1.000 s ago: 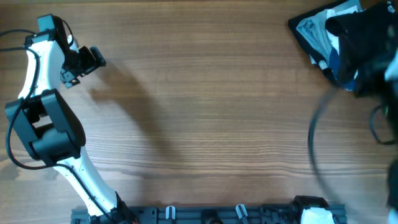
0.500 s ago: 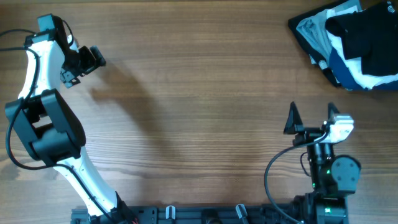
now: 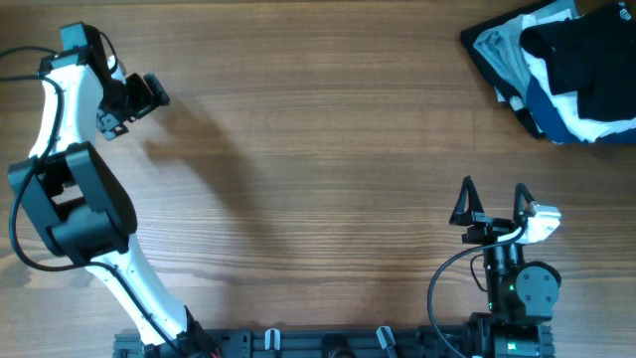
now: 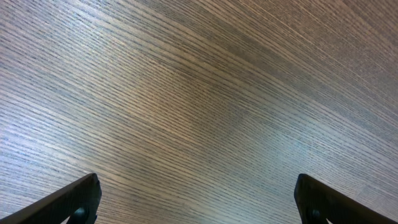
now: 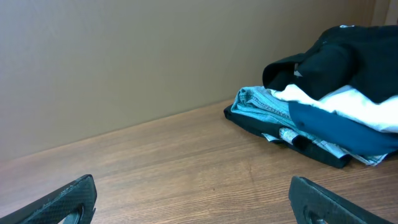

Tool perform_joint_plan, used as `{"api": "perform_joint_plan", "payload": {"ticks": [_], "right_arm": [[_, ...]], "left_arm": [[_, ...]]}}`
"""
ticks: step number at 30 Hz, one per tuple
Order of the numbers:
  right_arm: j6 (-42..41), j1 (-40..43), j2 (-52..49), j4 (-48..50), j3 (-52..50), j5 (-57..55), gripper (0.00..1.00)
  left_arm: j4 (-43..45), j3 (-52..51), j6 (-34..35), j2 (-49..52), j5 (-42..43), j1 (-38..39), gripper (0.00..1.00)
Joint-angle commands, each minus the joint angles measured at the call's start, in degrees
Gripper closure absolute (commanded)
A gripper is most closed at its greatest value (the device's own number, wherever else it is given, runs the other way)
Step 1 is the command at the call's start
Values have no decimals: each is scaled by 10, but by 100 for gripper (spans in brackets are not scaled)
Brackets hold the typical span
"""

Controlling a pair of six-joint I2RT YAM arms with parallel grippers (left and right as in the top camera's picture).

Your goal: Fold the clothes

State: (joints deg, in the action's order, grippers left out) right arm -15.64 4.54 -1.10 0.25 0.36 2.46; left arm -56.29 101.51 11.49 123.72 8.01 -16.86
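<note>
My right pincer [image 3: 492,196], jaws apart and empty, stands near right over the brown wooden bench [image 3: 328,149]. The black soft-fabric T-shirt [image 3: 594,55] lies far right, well apart from it, atop folded white, grey and blue garments [image 3: 512,60]. At far left, my left pincer [image 3: 149,92]: apart, empty.

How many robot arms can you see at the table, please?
2. The left arm stands along the table's left side, the left tool open near the far corner. The right arm sits at the near right, the right tool open, facing the heap of clothes. None seem hidden.
</note>
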Motion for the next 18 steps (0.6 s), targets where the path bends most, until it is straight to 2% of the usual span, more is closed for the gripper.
{"api": "perform_joint_plan", "payload": {"ticks": [1, 15, 18], "right_arm": [[-10, 0, 1, 1, -1, -12, 0], [-10, 0, 1, 1, -1, -12, 0], [-10, 0, 1, 1, -1, -12, 0]], "left_arm": [[2, -4, 1, -19, 5, 1, 0], [-1, -4, 1, -19, 0, -1, 0], [2, -4, 1, -49, 7, 1, 0]]}}
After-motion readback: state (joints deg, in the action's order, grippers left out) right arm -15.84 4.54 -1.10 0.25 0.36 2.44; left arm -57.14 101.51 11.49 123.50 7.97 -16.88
